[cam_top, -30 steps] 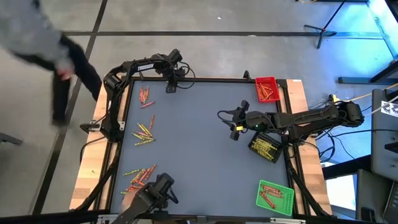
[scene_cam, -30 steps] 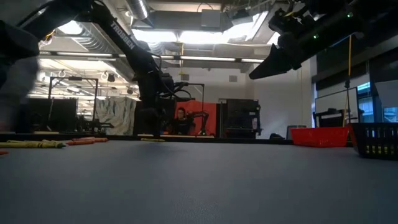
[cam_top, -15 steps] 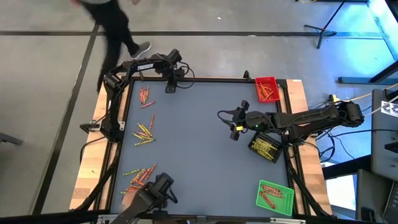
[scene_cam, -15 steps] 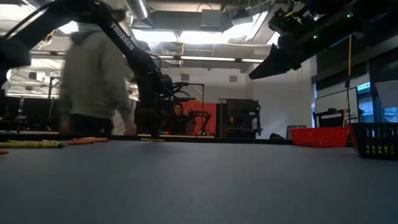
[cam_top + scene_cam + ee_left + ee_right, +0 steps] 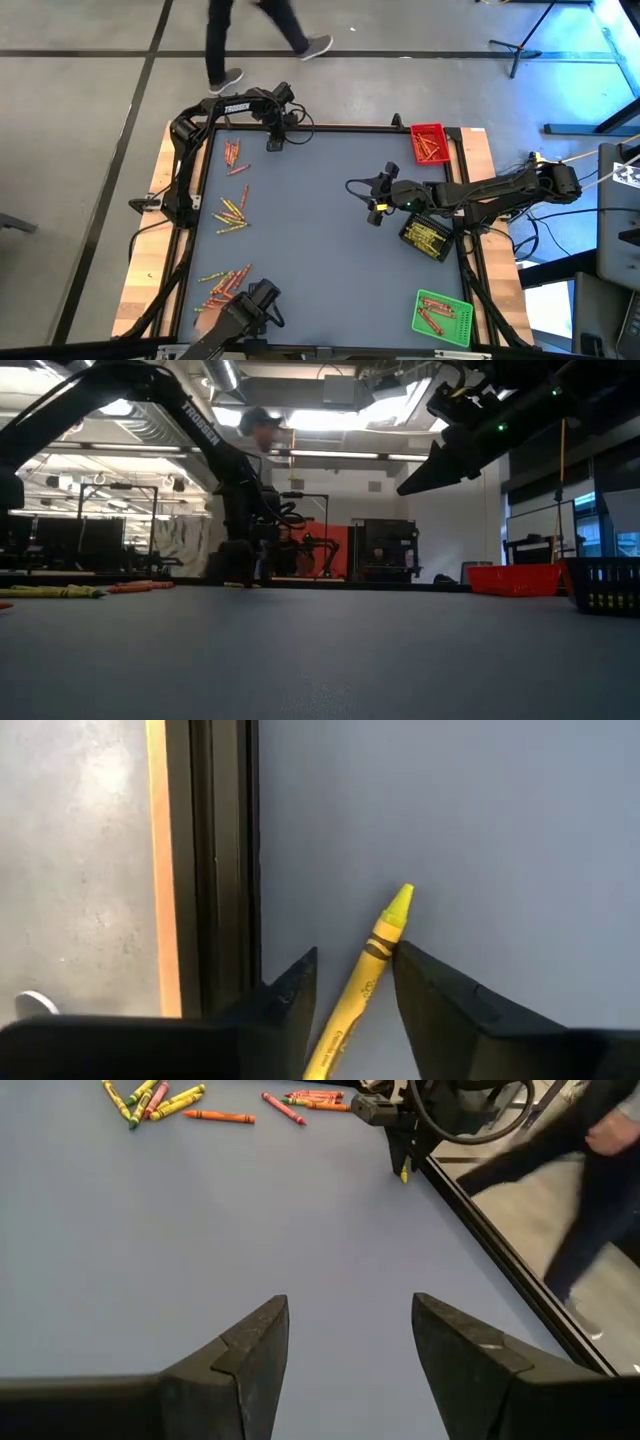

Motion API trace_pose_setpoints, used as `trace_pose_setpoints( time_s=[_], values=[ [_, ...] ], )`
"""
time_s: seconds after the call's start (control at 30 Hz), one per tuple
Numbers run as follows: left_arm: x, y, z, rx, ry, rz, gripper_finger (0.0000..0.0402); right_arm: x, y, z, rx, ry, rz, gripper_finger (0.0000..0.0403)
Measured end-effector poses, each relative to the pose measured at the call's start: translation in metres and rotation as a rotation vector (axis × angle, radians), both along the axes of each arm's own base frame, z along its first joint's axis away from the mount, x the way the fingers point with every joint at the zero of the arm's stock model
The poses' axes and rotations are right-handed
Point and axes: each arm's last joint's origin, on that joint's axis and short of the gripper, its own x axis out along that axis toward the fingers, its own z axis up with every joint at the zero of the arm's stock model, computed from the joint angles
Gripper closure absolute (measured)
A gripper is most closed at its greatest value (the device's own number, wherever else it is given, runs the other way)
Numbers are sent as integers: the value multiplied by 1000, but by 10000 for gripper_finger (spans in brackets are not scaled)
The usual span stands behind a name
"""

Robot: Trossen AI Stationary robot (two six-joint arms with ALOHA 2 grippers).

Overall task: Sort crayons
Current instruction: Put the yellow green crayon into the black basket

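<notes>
A yellow crayon [image 5: 362, 982] is framed between the spread fingers of the left gripper [image 5: 352, 982] at the table's far edge, unpinched. The right gripper [image 5: 350, 1330] is held spread and empty over mid-table.

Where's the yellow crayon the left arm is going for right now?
In the left wrist view the yellow crayon lies on the blue mat between the left gripper fingers, beside the table's black edge rail; from above, that's the far edge, left of centre.

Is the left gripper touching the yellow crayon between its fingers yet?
Touching on one side: in the left wrist view, the yellow crayon lies between the left gripper fingers, one finger against it, a sliver of mat showing before the other.
</notes>
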Motion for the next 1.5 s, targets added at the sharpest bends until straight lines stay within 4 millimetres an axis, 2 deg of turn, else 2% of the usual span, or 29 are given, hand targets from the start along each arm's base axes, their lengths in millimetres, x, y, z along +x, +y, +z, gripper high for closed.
trace_pose_setpoints(
  time_s=[0.43, 0.63, 0.73, 0.9, 1.13, 1.3, 1.4, 1.5],
  values=[
    [10, -9, 3, -11, -4, 31, 387, 0, 0, 0, 0, 0, 0, 192],
    [18, -16, 10, 36, 15, 16, 393, 0, 0, -1, 39, -7, -11, 192],
    [25, -25, 21, 32, -28, 9, 393, 0, 1, 0, 56, -18, -10, 191],
    [36, -44, 64, 56, -177, -3, 399, -2, 1, -5, 96, 20, -14, 160],
    [61, -95, 105, 148, -415, -114, 400, -6, 0, -9, 57, 81, -44, 95],
    [64, -146, 116, 191, -652, -224, 401, -3, -1, -12, 5, 59, -30, 91],
    [61, -178, 113, 226, -796, -270, 401, -1, 0, -15, -50, 14, 10, 100],
    [57, -208, 108, 252, -937, -322, 401, 4, 0, -9, -87, -62, 29, 110]
  ],
)
